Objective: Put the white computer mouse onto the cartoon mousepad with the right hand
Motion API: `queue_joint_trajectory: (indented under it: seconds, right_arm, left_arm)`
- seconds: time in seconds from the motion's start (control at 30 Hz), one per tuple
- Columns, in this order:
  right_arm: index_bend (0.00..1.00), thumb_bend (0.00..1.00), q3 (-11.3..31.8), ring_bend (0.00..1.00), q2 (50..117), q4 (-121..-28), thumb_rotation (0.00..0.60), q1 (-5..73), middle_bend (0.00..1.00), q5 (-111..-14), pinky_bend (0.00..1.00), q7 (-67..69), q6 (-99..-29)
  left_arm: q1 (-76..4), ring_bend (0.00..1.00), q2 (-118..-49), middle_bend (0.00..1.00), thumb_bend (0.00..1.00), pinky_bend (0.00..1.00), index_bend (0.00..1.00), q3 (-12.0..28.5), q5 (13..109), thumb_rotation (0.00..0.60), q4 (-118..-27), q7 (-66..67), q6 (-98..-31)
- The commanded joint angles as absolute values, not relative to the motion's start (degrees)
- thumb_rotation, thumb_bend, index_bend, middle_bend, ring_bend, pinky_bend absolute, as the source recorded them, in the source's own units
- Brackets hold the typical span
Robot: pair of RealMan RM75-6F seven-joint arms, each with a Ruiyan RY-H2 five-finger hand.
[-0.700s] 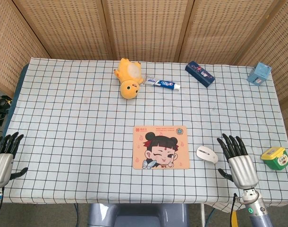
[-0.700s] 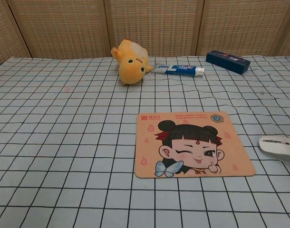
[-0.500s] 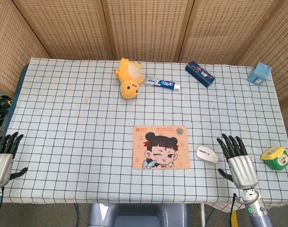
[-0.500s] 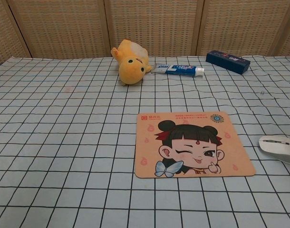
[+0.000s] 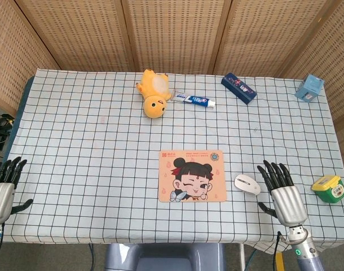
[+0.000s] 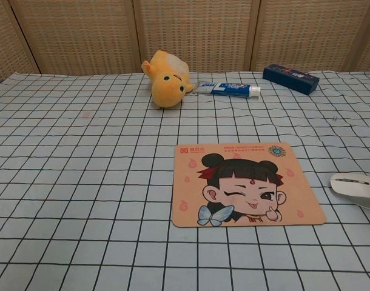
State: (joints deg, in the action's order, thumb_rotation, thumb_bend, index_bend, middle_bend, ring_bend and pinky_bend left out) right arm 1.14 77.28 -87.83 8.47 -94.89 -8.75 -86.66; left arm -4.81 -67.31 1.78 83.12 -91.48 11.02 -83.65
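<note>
White mouse lies on the checked cloth beside the mousepad, not on it; both hands are empty.

At the table's near right edge the right hand [image 5: 286, 195] hovers with fingers straight and spread, gripping nothing, its fingertips just right of the white computer mouse [image 5: 247, 184] but apart from it. At the near left corner the left hand [image 5: 3, 189] is likewise flat and spread, holding nothing. The mouse rests on the table [image 5: 76, 141] toward the near right edge, just beside the right edge of the cartoon mousepad [image 5: 192, 175], which lies flat near the middle of the near edge. A green and yellow jar [image 5: 329, 188] stands by the right edge. Along the far edge lie a yellow plush toy [image 5: 152, 93], a toothpaste tube [image 5: 194, 100] just to its right, a dark blue box [image 5: 238, 88], and a light blue box [image 5: 309, 88] at the far right corner.
</note>
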Motion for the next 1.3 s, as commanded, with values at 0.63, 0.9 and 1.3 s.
queue_joint_trajectory:
  seconds: [0.63,0.9,1.3]
  right_arm:
    - [0.04,0.15,3.89,0.00,80.99,-92.16,0.600,13.79,0.00,-89.13,0.00,-10.85,-76.64]
    - [0.05,0.21,5.19,0.00,85.68,-90.35,0.600,15.58,0.00,-85.09,0.00,-13.98,-73.69]
    - [0.04,0.29,6.54,0.00,90.75,-86.31,0.600,17.75,0.00,-80.09,0.00,-17.05,-70.55]
  left_arm:
    - [-4.77,0.00,-66.74,0.00,0.00,0.00,0.00,2.23,82.64,0.600,-91.44,9.40,-83.72]
    - [-4.90,0.00,-66.75,0.00,0.00,0.00,0.00,2.29,82.59,0.600,-91.32,9.02,-83.51]
    - [-4.95,0.00,-66.88,0.00,0.00,0.00,0.00,2.37,82.42,0.600,-91.13,8.93,-83.45]
